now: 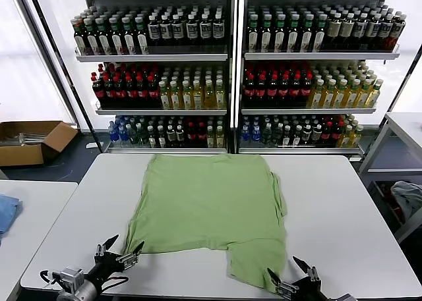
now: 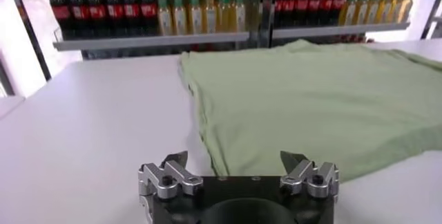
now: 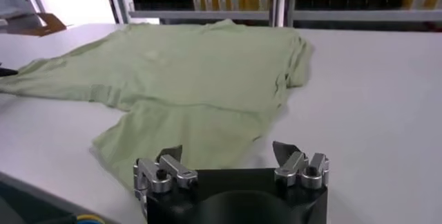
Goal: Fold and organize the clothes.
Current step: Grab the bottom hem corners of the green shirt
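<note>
Only our head view shows both open grippers, left gripper (image 1: 121, 247) and right gripper (image 1: 289, 269), at the near hem of the light green cotton shirt (image 1: 210, 209), seemingly not touching; bare white bench (image 1: 330, 202) on either side

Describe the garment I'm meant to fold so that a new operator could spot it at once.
Start at the white table in front of the drink shelves. The shirt lies spread flat across its middle, one flap reaching the near edge between the open left gripper and open right gripper. It is the only light green cloth; the blue cloth lies on another table to the left.
</note>
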### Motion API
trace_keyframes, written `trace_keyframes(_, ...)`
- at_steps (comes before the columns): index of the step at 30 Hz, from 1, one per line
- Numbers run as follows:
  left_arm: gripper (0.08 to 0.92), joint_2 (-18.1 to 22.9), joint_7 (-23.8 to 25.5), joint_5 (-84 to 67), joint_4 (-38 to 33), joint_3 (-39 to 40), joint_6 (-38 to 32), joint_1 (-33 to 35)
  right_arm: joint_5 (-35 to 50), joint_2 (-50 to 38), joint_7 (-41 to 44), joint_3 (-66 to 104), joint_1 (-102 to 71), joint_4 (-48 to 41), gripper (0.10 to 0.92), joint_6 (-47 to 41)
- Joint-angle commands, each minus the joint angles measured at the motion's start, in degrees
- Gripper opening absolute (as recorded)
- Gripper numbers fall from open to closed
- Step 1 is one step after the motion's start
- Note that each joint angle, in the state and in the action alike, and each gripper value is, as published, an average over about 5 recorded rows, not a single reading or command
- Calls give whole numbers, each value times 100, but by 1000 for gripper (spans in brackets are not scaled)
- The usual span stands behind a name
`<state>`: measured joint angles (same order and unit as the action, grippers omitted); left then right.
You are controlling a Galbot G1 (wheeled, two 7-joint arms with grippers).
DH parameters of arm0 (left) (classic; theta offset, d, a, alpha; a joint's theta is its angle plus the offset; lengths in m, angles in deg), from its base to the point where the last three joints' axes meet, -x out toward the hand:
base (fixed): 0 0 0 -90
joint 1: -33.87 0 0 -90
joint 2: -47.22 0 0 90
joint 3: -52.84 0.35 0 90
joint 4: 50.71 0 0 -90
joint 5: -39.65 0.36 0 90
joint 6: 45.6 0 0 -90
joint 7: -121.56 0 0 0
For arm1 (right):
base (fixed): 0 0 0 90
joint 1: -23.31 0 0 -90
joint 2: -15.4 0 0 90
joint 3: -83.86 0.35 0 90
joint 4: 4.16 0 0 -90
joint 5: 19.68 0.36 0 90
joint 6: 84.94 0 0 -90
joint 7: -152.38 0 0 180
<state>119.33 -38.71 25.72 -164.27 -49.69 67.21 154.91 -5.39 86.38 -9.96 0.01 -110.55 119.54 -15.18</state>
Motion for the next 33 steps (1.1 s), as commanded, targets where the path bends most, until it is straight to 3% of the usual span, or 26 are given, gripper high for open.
trace_keyframes(1,823,-152,-111,36,159,168,113,-19,-70,-35,-121,-279,-30,-49,776,-42)
trace_keyframes(7,738,-152,14,128,192,188,26,-45,-139,44,-166,-506,71,-131,607,75)
trace_keyframes(23,279,-120,77,98,204,260,-19,-34,112,89,-184,-561,87,-267,149,1068)
trace_keyframes(28,143,-94,43,81,35,233,-76,35,329,77,172,-479,-8,-251,106,1719)
trace_keyframes(33,104,-44,-17,80,-426,177,-82,197,648,8,618,-202,-450,-89,106,2130)
